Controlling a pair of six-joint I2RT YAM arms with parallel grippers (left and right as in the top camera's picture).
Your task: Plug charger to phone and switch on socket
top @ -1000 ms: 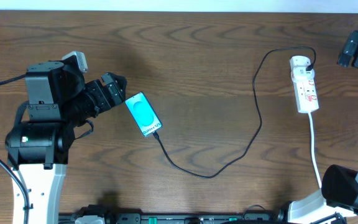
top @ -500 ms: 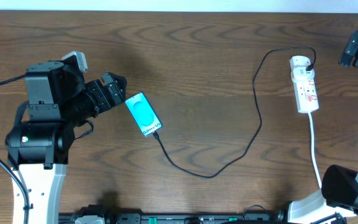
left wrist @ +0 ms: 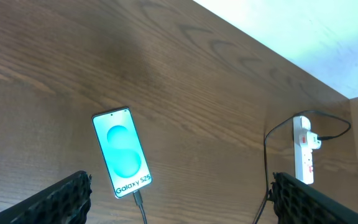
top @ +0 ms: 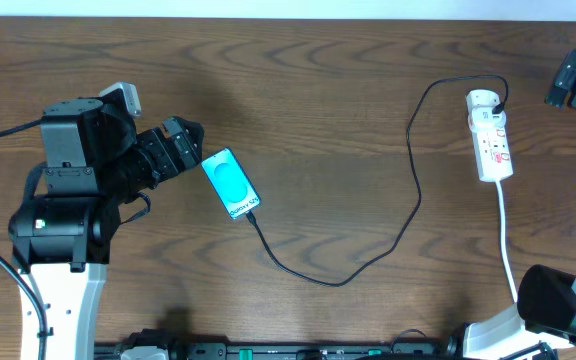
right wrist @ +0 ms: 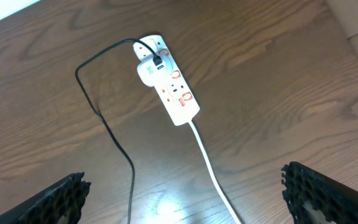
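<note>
The left end effector (top: 188,142) hovers with jaws spread wide and empty, just left of the phone (top: 231,183), which lies screen-up on the left of the counter (top: 328,90). The right end effector (top: 574,82), likewise wide open and empty, is at the far right near the socket (top: 491,148). The charger (top: 409,205) meets the phone's near end, then loops right to the socket's far end.

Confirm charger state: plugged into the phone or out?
In. The charger tip meets the phone at its bottom edge in the overhead and left wrist views, no gap visible. How deep it is seated, cannot tell.
</note>
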